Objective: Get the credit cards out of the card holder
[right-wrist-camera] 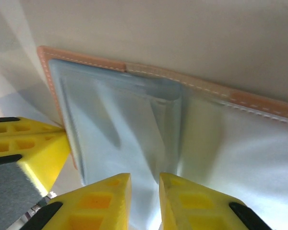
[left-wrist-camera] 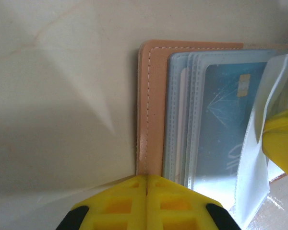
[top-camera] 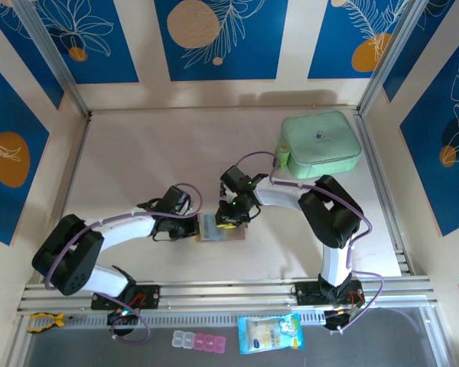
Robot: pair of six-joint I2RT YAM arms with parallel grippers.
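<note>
The card holder (top-camera: 220, 229) lies open on the counter (top-camera: 138, 153), its tan leather cover down and its clear sleeves (right-wrist-camera: 134, 124) facing up. It sits under the two sets of jaws, the left jaws at its one short end and the right jaws over its middle.

The left jaws are clenched, their yellow fingers (left-wrist-camera: 120, 203) meeting along a thin line. Their tips sit right at the stitched leather border (left-wrist-camera: 152, 105) of the card holder, at its near corner. Just beyond that border the sleeves fan out, and a blue credit card (left-wrist-camera: 225, 120) with a gold chip and pale print lies inside one of them.

The right jaws stand slightly released, a narrow gap between their yellow fingers (right-wrist-camera: 105, 201). Their tips are down on the pale sleeves at the middle of the open card holder. In the left wrist view one yellow fingertip (left-wrist-camera: 282, 136) of the right jaws rests against a raised clear sleeve beside the blue credit card.
</note>
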